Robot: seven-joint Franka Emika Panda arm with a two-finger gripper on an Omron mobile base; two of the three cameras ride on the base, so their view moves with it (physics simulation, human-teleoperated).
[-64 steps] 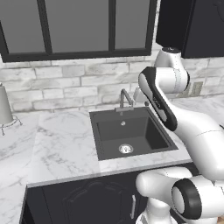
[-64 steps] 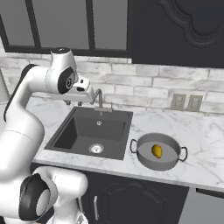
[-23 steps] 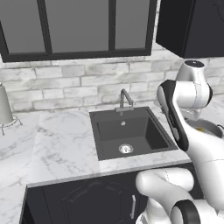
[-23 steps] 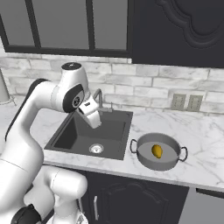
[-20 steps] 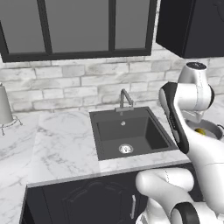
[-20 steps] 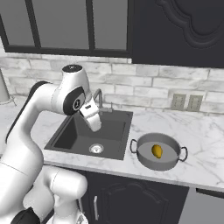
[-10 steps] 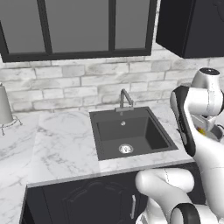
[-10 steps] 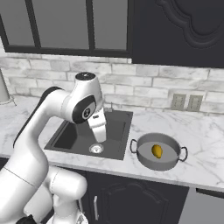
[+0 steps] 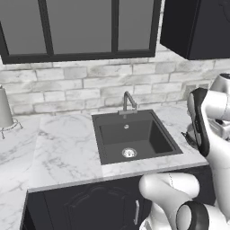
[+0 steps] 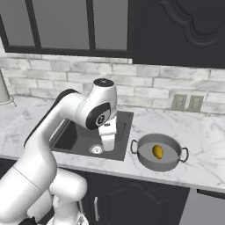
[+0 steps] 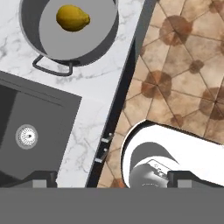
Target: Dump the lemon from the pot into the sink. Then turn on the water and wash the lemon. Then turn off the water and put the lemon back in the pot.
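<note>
The grey two-handled pot (image 10: 159,154) stands on the white marble counter right of the sink (image 10: 83,132), with the yellow lemon (image 10: 157,151) lying inside it. In the hand view the pot (image 11: 70,30) and lemon (image 11: 73,18) are at the top, the dark sink (image 11: 35,122) with its silver drain (image 11: 26,136) at the left. My gripper (image 10: 107,146) points down over the counter's front edge, left of the pot. Its jaws (image 11: 113,179) stand wide open with nothing between them. The slim grey faucet (image 9: 129,102) rises behind the basin (image 9: 132,134), with no water running.
The counter's front edge (image 11: 118,100) runs under the hand, with brown tiled floor (image 11: 183,65) beyond it. Wall outlets (image 10: 186,102) sit on the brick backsplash behind the pot. A grey upright object on a stand (image 9: 5,110) is at the far left of the counter.
The arm has swung away from the faucet, across the sink toward the pot, and the hand has come down over the counter's front edge. The jaws have stayed open.
</note>
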